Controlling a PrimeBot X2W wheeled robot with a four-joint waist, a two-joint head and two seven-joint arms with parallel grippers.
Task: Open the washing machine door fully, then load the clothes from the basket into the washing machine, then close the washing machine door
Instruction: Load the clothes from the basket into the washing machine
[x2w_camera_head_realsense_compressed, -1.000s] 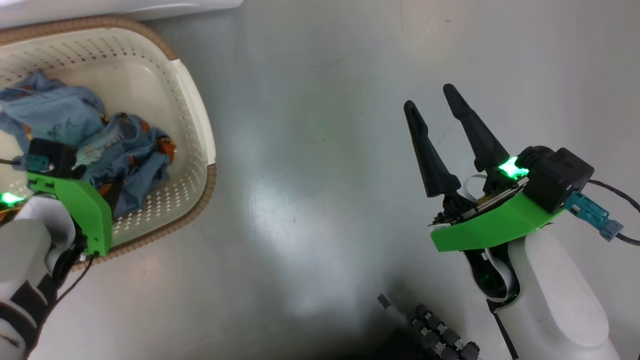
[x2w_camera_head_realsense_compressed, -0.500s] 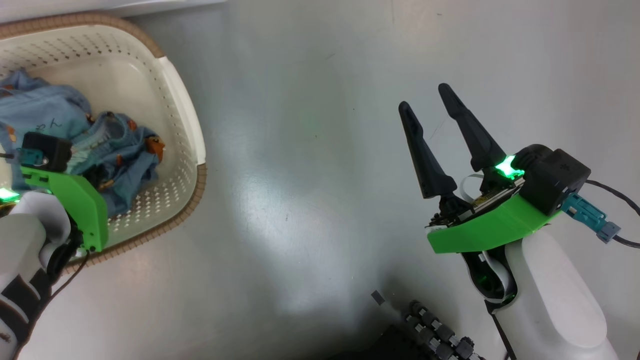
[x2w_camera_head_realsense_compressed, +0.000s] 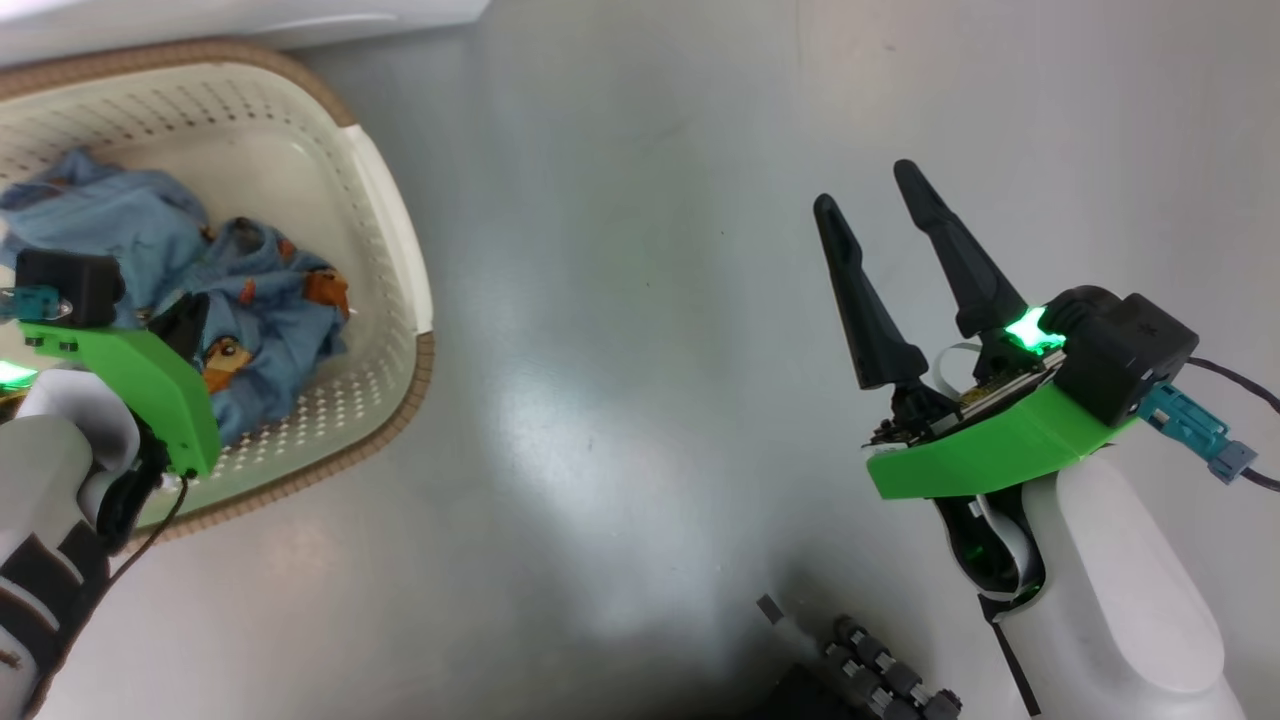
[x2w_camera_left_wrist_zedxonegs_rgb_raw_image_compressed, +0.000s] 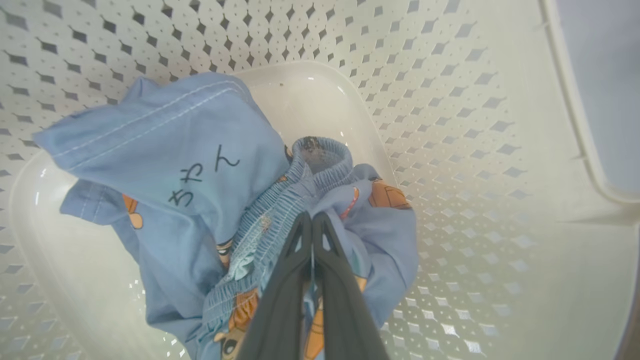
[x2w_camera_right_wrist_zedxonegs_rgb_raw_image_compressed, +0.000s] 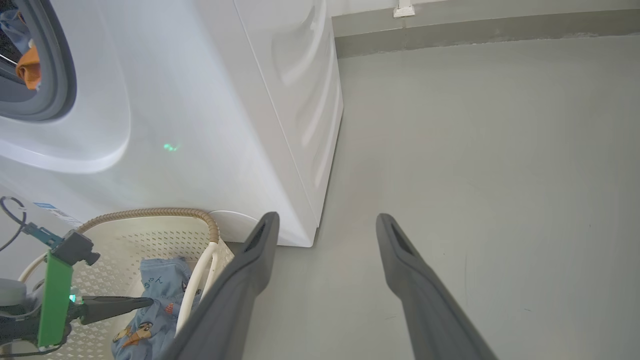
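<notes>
Head view: found left end of basket (x2w_camera_head_realsense_compressed: 395, 230) cut off at the edge; caught only a white strip of washer (x2w_camera_head_realsense_compressed: 250, 15). Left wrist view: could not gauge depth of left tool (x2w_camera_left_wrist_zedxonegs_rgb_raw_image_compressed: 311, 216)'s bite on clothes (x2w_camera_left_wrist_zedxonegs_rgb_raw_image_compressed: 200, 150). Right wrist view: caught just a sliver of drum opening (x2w_camera_right_wrist_zedxonegs_rgb_raw_image_compressed: 11, 55) at left edge; could not identify orange scrap (x2w_camera_right_wrist_zedxonegs_rgb_raw_image_compressed: 29, 67) inside, nor read label (x2w_camera_right_wrist_zedxonegs_rgb_raw_image_compressed: 46, 205).

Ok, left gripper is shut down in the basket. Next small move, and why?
Probably raise the left gripper straight up: it looks shut on a fold of the light blue clothes, which lie inside the basket, and lifting would show whether the grip holds.
</notes>
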